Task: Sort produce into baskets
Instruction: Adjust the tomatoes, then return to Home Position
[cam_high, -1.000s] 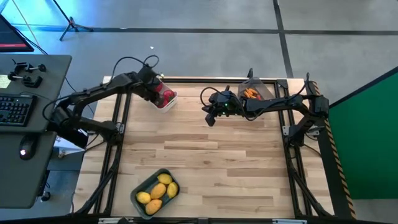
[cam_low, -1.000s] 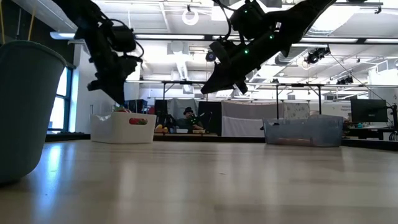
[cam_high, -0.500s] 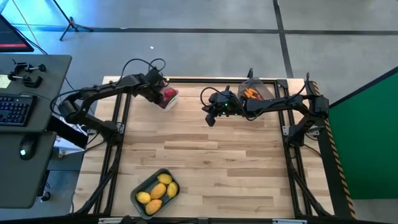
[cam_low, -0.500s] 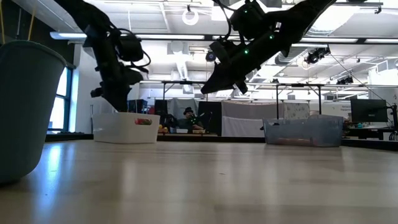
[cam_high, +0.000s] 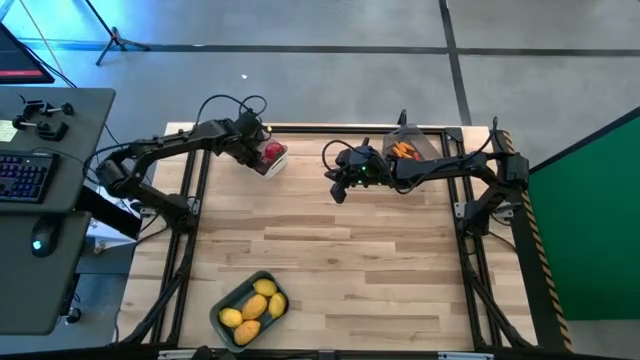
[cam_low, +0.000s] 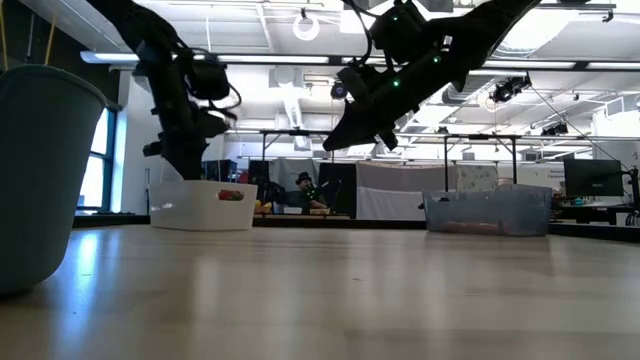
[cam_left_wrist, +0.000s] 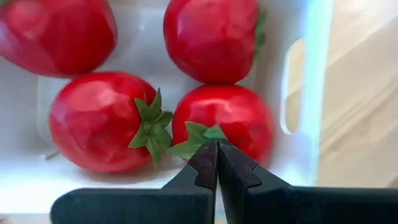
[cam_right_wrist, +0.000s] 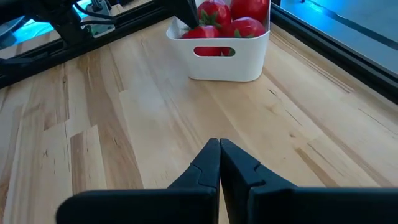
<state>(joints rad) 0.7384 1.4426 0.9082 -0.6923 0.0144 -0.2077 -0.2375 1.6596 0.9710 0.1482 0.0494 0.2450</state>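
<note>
The white basket (cam_high: 277, 160) stands at the table's far left with several red fruits (cam_left_wrist: 93, 121) with green tops lying in it. My left gripper (cam_left_wrist: 217, 146) is shut and points down into the basket, its tips at the green top of one red fruit (cam_left_wrist: 230, 118). My right gripper (cam_high: 338, 190) is shut and empty, held above the table's far middle. The dark see-through basket (cam_high: 422, 146) at the far right holds thin orange pieces (cam_high: 402, 150). The grey-blue basket (cam_high: 232, 290) near the front edge holds several yellow fruits (cam_high: 255, 305). My left gripper comes from above with shut fingers, its tips at the leafy top (cam_left_wrist: 198, 132) of a red fruit that lies in the white basket. I cannot tell whether the tips touch it.
Bare wooden table lies between the three baskets. Dark frame rails run along the table's left, right and far edges. A desk with a keyboard (cam_high: 25, 175) stands off the left side. The low view shows a room with a person far behind the table.
My left gripper has gone almost straight down, from just above the white basket into the basket over the red fruits. It has stayed shut.
</note>
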